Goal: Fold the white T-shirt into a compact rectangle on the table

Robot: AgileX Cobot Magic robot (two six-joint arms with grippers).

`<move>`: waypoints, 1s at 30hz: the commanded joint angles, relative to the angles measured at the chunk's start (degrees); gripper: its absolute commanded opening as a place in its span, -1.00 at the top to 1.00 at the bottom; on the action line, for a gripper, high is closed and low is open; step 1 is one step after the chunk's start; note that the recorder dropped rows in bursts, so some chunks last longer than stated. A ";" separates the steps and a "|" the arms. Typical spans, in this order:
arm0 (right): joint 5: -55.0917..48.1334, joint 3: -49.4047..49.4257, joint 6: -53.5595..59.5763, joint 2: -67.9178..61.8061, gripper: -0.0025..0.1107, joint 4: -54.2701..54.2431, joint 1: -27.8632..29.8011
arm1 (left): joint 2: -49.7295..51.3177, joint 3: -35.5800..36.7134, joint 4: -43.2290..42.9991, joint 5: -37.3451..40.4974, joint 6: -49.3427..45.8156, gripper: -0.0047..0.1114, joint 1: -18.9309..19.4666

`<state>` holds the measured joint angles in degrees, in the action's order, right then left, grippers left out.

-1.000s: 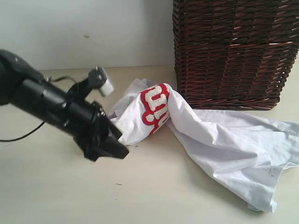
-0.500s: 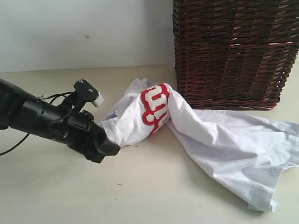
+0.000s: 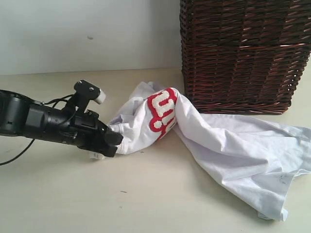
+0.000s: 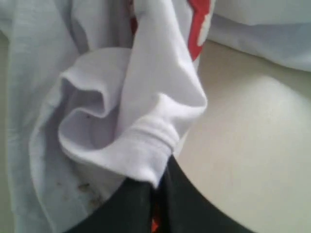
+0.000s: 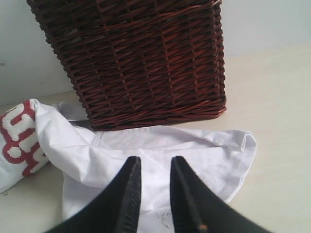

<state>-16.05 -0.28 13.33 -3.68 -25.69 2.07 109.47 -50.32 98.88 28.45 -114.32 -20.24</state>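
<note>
The white T-shirt [image 3: 228, 150] lies crumpled and unfolded on the pale cream surface [image 3: 146, 204], just in front of a dark brown wicker basket [image 3: 243, 53] that stands against a pale wall [image 3: 87, 34]. One end of the shirt is bunched into a raised hump where the fuzzy white lettering [image 3: 162, 110] outlined in red curls over the top. The rest spreads out flat and wrinkled toward the right of the exterior view, with its far edge close along the basket's base. The left arm reaches in low from the left, nearly level with the surface, and the left hand [image 3: 115, 140] meets the hump's near edge. In the left wrist view its dark fingers [image 4: 133, 204] are pressed together on a thick rolled fold of white cloth, which puckers where it is pinched. The right hand [image 5: 154, 194] is held up in front of the shirt, facing the basket. Its two fingers stand a little apart with nothing between them, and they do not touch the cloth.
</note>
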 commanded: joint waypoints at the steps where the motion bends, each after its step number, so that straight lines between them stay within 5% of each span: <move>1: -0.10 0.28 0.03 -0.13 0.55 -0.08 -0.04 | -5.06 -0.46 1.07 2.91 4.68 0.92 2.68; 7: -0.10 0.28 0.03 -0.13 0.55 -0.08 -0.04 | -12.35 -6.46 -8.42 11.75 23.40 0.92 10.17; 13: -0.10 0.28 0.03 -0.13 0.55 -0.08 -0.04 | -11.34 -14.95 -31.47 20.37 48.54 0.92 15.80; 16: -0.10 0.28 0.03 -0.13 0.55 -0.08 -0.04 | -9.53 -16.31 -40.06 28.76 52.24 0.92 16.16; 19: -0.10 0.28 0.03 -0.13 0.55 -0.08 -0.04 | -9.02 -16.31 -38.32 41.52 51.49 0.92 16.91; 27: -0.10 0.28 0.03 -0.13 0.55 -0.08 -0.04 | -10.34 -19.26 -26.34 40.00 50.12 0.92 19.10; 30: -0.10 0.28 0.03 -0.13 0.55 -0.08 -0.04 | -9.34 -21.90 -26.41 23.17 50.12 0.92 19.10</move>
<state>-16.18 -0.28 13.33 -3.68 -25.69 2.07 99.98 -70.03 70.10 63.09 -63.90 -1.41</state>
